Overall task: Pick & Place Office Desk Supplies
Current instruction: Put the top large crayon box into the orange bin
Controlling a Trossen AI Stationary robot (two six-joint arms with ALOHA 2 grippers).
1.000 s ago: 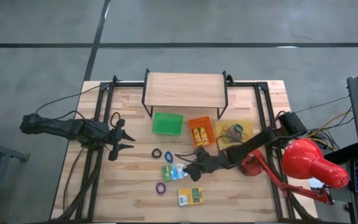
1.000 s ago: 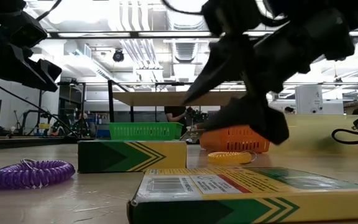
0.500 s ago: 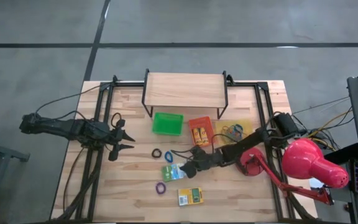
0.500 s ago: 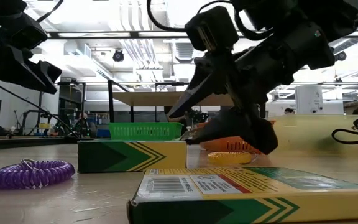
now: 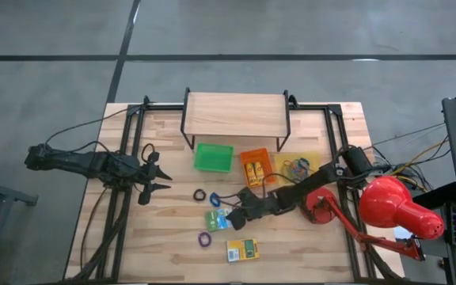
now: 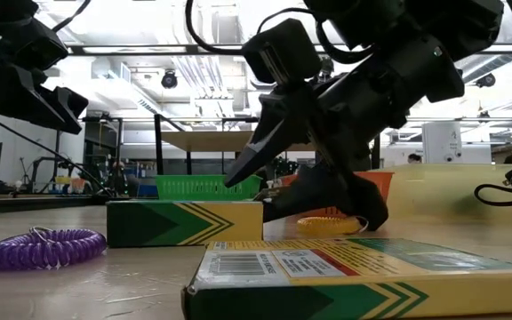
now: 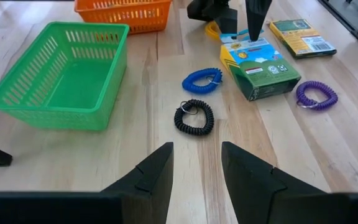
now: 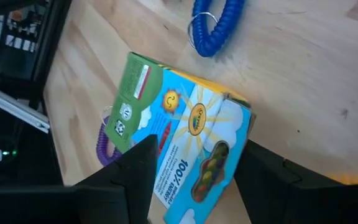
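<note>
Right wrist view: the right gripper [image 8: 191, 180] hangs right over a crayon box [image 8: 185, 149], its two fingers spread wide, one to each side of the box, not closed on it. The box's blue and yellow face shows a sun, clouds, the oval Crayola logo and "100%"; its green side carries small white printing too fine to read. A blue coil band [image 8: 216, 25] lies near the box's far end, and a purple coil band [image 8: 104, 146] peeks out beside its green side.

In the high view this box [image 5: 220, 219] lies mid-table, with the right gripper [image 5: 236, 214] at its edge. A second box [image 5: 242, 250] lies nearer the front edge, showing a barcode and small print in the low view, unreadable. A black coil band [image 5: 199, 195] lies beside the blue one. The orange tray [image 5: 257, 168] holds two yellow boxes; the yellow tray [image 5: 299, 168] holds several bands; the green tray [image 5: 214, 157] sits beside them.

The left gripper [image 5: 161, 178] waits over the table's left side, fingers apart and holding nothing.
</note>
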